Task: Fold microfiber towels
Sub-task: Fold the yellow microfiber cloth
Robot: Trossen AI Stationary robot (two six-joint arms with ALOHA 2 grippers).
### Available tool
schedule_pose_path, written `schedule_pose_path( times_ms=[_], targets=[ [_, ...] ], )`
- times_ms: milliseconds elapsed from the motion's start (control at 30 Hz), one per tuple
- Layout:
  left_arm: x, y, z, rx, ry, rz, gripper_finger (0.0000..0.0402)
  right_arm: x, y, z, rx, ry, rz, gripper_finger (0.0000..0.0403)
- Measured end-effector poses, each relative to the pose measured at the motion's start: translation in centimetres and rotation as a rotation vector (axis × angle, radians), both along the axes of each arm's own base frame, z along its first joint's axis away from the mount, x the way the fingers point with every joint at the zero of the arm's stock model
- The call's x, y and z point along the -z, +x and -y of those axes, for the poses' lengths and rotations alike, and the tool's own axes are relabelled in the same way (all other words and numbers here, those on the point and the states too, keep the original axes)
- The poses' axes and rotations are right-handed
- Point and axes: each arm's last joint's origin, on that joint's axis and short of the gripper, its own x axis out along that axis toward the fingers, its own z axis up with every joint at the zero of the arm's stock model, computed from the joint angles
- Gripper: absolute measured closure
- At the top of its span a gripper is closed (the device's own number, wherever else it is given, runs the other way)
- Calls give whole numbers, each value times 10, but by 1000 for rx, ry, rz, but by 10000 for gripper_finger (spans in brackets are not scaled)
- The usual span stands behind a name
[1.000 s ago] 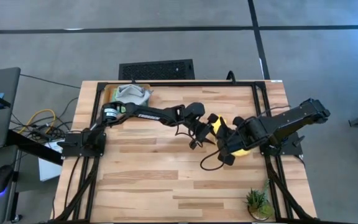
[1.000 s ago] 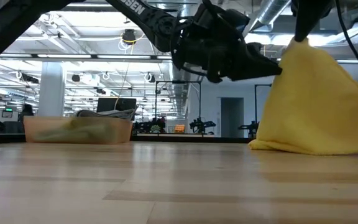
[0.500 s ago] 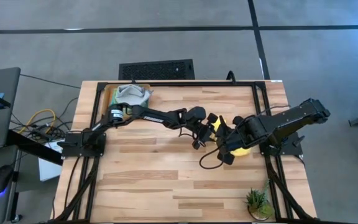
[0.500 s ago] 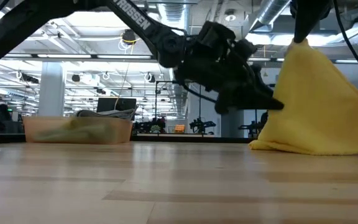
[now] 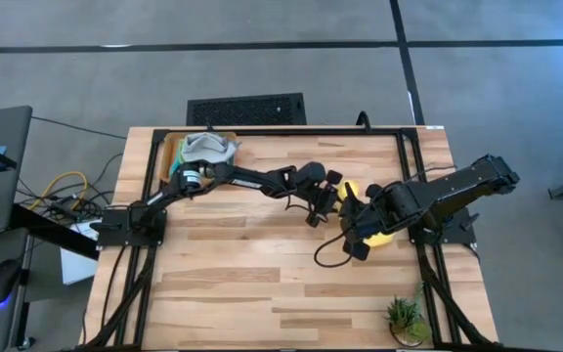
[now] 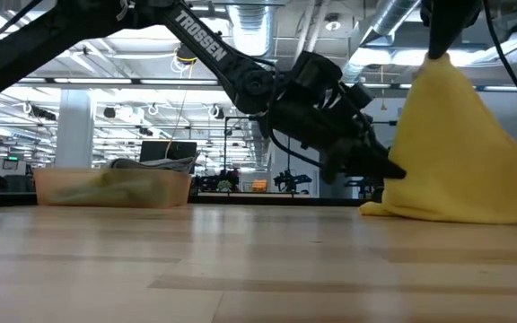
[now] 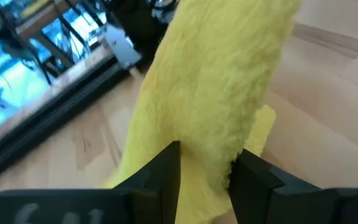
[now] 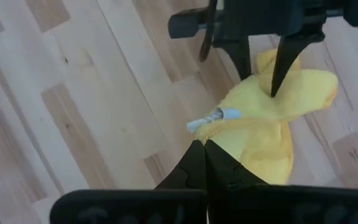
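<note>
- Table [image 5: 262, 284] of pale wood planks is seen under both arms; a potted plant [image 5: 404, 318] stands at its near right corner.
- A shallow bin [image 5: 179, 147] is set at the far left corner, with a grey towel [image 5: 208, 149] heaped in it over something green that is mostly hidden.
- The yellow towel [image 6: 460, 152] is held up by one corner on the right half of the table, and it hangs in a loose cone with its lower folds resting on the wood.
- The right gripper [image 8: 205, 146] is pinched shut on that raised corner.
- The left gripper [image 7: 205, 168] is brought in low at the towel's hanging edge; its fingers [image 7: 166, 171] are parted, with yellow pile between them, and a firm grip cannot be confirmed.
- The towel is judged light, limp and plush: it will sag and crease rather than keep a shape, and the pile should catch on the pads.
- A hold is best taken at a free corner or along the hem, so the cloth can be stretched flat between two points.
</note>
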Motion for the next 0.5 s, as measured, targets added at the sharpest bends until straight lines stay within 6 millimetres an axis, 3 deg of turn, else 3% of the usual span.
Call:
schedule_pose_path(
  times_ms=[300,500],
  targets=[
    [-22,-19,-11,-120,5,-194,393,1,-6,7,14,-80,-62,398],
    [-64,-43,-16,-187,-5,-294,399,0,-7,25,89,-209,-80,399]
  ],
)
